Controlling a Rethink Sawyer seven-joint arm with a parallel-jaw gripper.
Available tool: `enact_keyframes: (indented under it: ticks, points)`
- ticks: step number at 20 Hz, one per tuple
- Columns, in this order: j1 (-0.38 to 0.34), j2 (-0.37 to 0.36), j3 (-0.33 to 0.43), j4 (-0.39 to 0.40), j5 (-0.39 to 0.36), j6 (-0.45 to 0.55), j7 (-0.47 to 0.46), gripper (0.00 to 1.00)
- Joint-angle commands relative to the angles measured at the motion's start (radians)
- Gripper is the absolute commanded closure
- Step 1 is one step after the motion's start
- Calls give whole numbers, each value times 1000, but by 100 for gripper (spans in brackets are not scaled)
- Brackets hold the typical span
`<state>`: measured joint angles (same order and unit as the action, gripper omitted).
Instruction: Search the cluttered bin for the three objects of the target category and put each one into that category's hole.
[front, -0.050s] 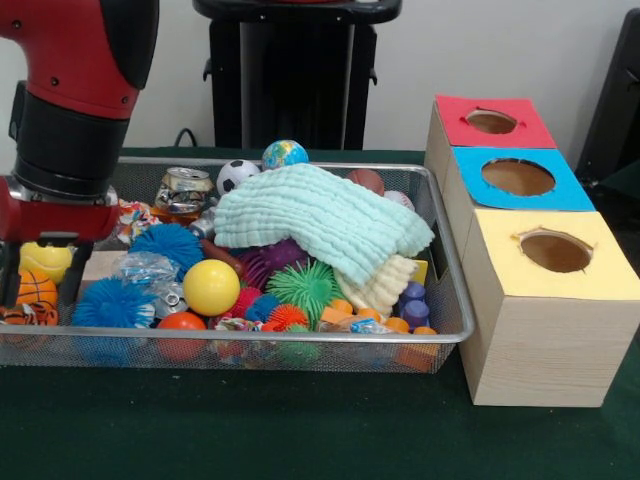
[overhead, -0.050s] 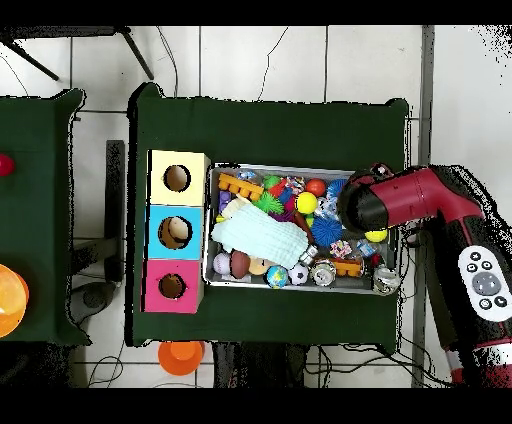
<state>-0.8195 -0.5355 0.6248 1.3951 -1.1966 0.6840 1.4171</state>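
Hand (grip cannot be told) low over bin's end, yellow ball beside.

Dark green cloth-covered table under everything. Seen from overhead, standing on pale tiled floor with thin black cables trailing across. Beside it, a second green-covered table, bearing a round orange bowl at the edge. Round orange tub on the floor.

Bin crammed, cloth over its middle, arm above one end; three box holes unobstructed.
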Motion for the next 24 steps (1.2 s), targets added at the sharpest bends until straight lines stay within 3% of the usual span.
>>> enact_keyframes:
  ticks: [1, 6, 13, 24]
  points:
    - [21, 110, -81, -74, -36, 117, -282, 0]
    - [18, 136, -94, -83, -18, 114, -291, 0]
    - [63, 168, -134, -135, -17, 188, -293, 0]
    - [103, 172, -184, -165, -13, 246, -282, 0]
